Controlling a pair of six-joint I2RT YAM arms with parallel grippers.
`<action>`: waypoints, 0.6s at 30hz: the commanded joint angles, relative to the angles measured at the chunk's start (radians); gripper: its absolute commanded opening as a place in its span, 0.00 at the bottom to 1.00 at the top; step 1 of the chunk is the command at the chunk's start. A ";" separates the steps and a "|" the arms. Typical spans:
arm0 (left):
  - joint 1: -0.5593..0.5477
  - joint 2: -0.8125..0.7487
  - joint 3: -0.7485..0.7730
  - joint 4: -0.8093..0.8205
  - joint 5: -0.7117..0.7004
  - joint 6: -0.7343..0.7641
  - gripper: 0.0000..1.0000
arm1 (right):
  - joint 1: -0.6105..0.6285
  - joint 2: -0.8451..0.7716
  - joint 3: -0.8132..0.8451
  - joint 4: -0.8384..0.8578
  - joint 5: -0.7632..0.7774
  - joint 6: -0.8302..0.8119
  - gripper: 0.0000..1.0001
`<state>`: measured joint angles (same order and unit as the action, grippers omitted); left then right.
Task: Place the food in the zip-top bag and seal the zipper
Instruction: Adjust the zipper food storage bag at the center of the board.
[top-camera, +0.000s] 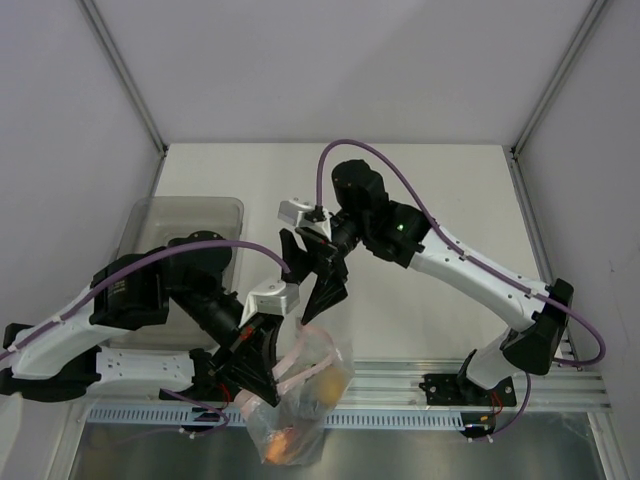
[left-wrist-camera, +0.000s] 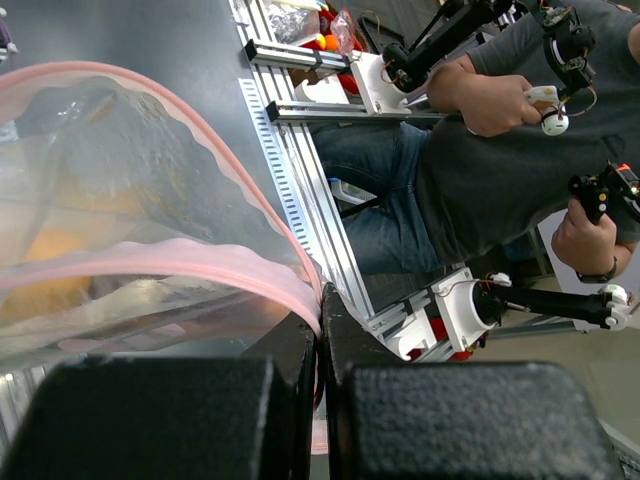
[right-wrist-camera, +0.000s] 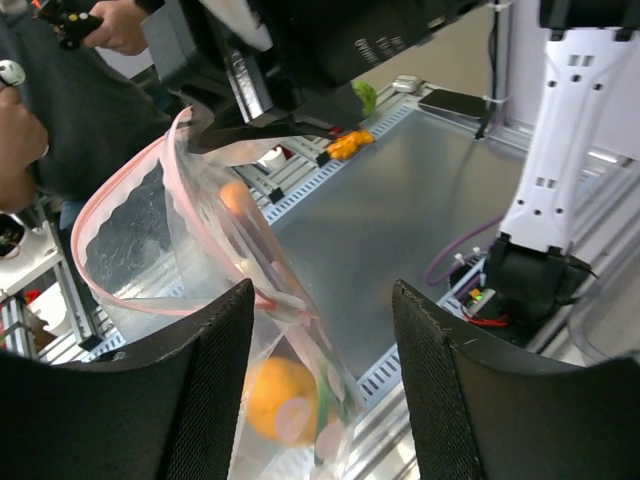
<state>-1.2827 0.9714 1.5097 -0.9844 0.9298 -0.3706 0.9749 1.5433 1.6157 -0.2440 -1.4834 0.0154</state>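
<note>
The left gripper (left-wrist-camera: 320, 335) is clenching its two black fingers (left-wrist-camera: 275, 350) flat together on the pink strip (left-wrist-camera: 205, 262) at one corner of the bag's mouth, with no gap showing between them. From that pinch the strip is looping away in a wide oval, so the mouth of the clear bag (left-wrist-camera: 120, 190) is gaping open. In the top view the left gripper (top-camera: 256, 372) is holding the bag (top-camera: 308, 385) up off the surface, and the bag is hanging over the metal rail (top-camera: 420, 380) at the near edge of the table (top-camera: 440, 200), beside the arm bases.

The right gripper (right-wrist-camera: 322, 295) is standing with its fingers (right-wrist-camera: 215, 390) spread well apart, grasping nothing. It is looking down past the bag's open mouth. The bag's lower part is showing in the gap between them, but whether the near finger is touching the plastic cannot be told. From above, the right gripper (top-camera: 326, 292) is hovering just above and behind the bag's top.

Inside the bag, a round orange-yellow toy fruit (right-wrist-camera: 280, 400) is sitting at the bottom, and another orange piece (right-wrist-camera: 235, 198) is showing higher up through the plastic. Outside it, an orange toy piece (right-wrist-camera: 350, 145) and a green one (right-wrist-camera: 366, 98) are lying at the metal rail along the grey sheet's far edge, beyond the bag. A translucent grey bin (top-camera: 185, 215) is sitting at the table's left side, behind the left arm.
</note>
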 joint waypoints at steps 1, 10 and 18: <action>-0.004 -0.008 0.050 0.018 0.049 0.030 0.00 | 0.019 -0.048 0.007 -0.005 -0.167 -0.031 0.59; -0.004 0.007 0.090 -0.031 0.043 0.045 0.01 | 0.019 -0.104 -0.016 -0.044 -0.128 -0.045 0.55; -0.004 0.018 0.084 -0.042 0.029 0.052 0.00 | 0.036 -0.130 -0.028 0.046 0.079 0.165 0.52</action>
<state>-1.2827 0.9844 1.5570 -1.0397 0.9463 -0.3462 0.9962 1.4345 1.5860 -0.2684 -1.4754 0.0380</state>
